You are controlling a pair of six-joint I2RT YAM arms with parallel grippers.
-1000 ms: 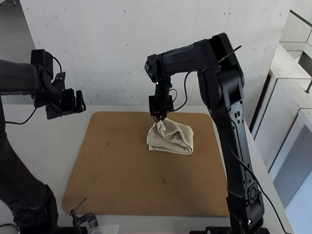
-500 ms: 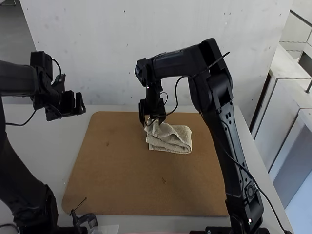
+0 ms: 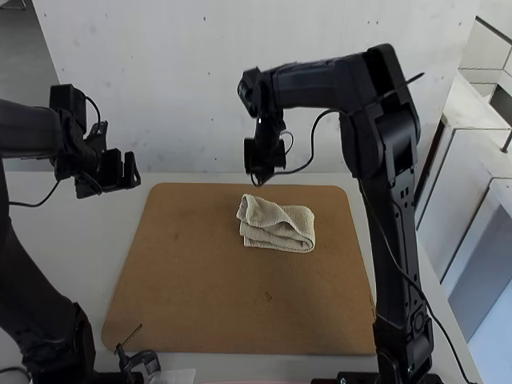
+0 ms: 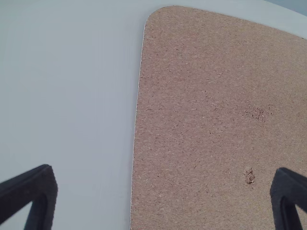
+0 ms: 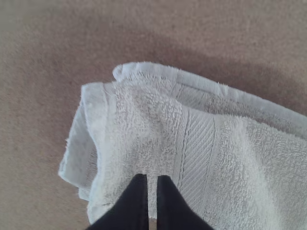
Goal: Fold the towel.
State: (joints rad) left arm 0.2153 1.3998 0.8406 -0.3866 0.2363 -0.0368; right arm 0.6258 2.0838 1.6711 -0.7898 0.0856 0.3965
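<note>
Near the board's far edge lies the cream towel (image 3: 276, 225), folded into a small, uneven rectangle with loose, wavy layers. Just beyond and above its far left corner is the right gripper (image 3: 258, 182), apart from the cloth. In the right wrist view the right gripper (image 5: 151, 178) is shut with a thin gap between its fingertips, over the towel (image 5: 144, 124), whose layers are offset along the edges. My left gripper (image 3: 133, 170) hangs above the table left of the board; in the left wrist view the left gripper (image 4: 164, 175) stands open, holding nothing.
The brown board (image 3: 192, 272) lies on the white table (image 3: 48, 240), with a pale wall (image 3: 184, 80) close behind. A small dark clamp-like item (image 3: 138, 360) sits at the near left edge. The right arm reaches over the board's right side.
The right gripper carried the towel's upper part slightly left, opened and let go, then rose, moved right and shut again. The left arm has kept still.
</note>
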